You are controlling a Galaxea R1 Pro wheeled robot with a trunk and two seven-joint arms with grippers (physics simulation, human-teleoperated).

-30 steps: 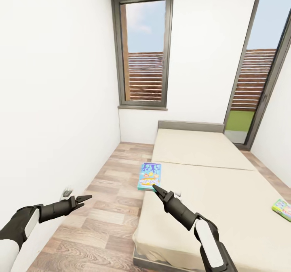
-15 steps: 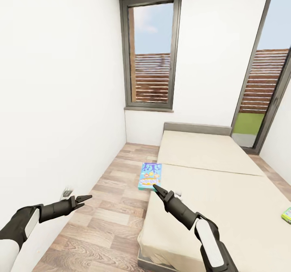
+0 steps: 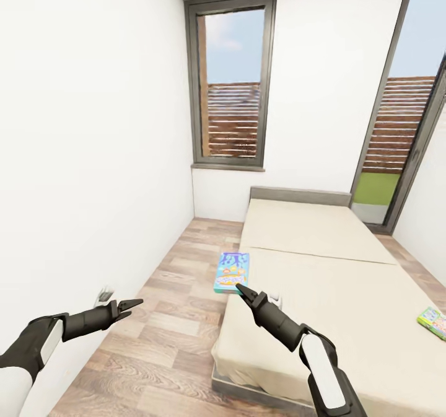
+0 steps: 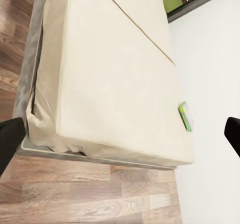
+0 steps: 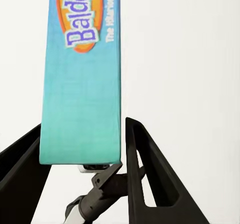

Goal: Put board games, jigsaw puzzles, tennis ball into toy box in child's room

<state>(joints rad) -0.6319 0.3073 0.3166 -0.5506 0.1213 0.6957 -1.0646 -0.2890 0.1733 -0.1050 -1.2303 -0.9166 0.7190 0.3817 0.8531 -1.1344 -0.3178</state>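
A blue board game (image 3: 231,272) with a cartoon cover hangs over the floor beside the bed's left edge, and my right gripper (image 3: 240,289) is shut on its near end. The right wrist view shows its teal box (image 5: 82,74) clamped between the two black fingers (image 5: 145,174) of that gripper (image 5: 82,128). A second, green board game (image 3: 433,321) lies flat on the beige bed (image 3: 322,280) near its right side, also seen in the left wrist view (image 4: 186,116). My left gripper (image 3: 128,306) hovers open and empty over the floor by the left wall.
A white wall runs close along the left. A strip of wooden floor (image 3: 179,305) lies between wall and bed. A tall window (image 3: 234,82) and a glass door (image 3: 402,119) stand behind the bed.
The whole picture has shifted, so the camera has moved; the green game shows further onto the bed at the right. Both arms keep their pose, the blue game still in the right gripper.
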